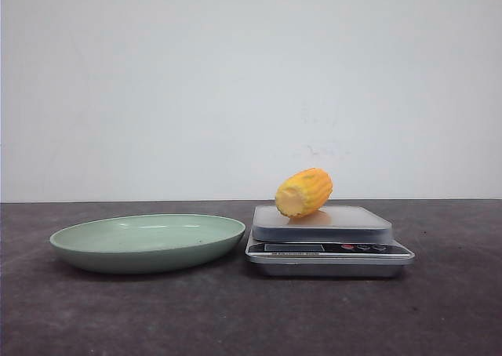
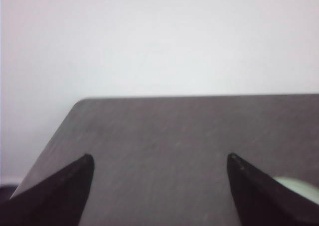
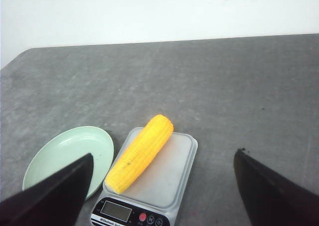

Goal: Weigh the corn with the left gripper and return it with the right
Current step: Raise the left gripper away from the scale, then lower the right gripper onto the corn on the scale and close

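The yellow-orange corn (image 1: 304, 192) lies on its side on the platform of a silver kitchen scale (image 1: 354, 234), its round cut end toward the front. In the right wrist view the corn (image 3: 140, 153) lies slantwise across the scale (image 3: 169, 176). My right gripper (image 3: 162, 161) is open and empty, hanging above and short of the scale. My left gripper (image 2: 159, 161) is open and empty over bare table; the corn does not show in its view. Neither arm shows in the front view.
An empty pale green plate (image 1: 148, 241) sits just left of the scale; it shows in the right wrist view (image 3: 60, 159), and a sliver of it in the left wrist view (image 2: 298, 186). The dark grey table (image 1: 235, 317) meets a white wall behind.
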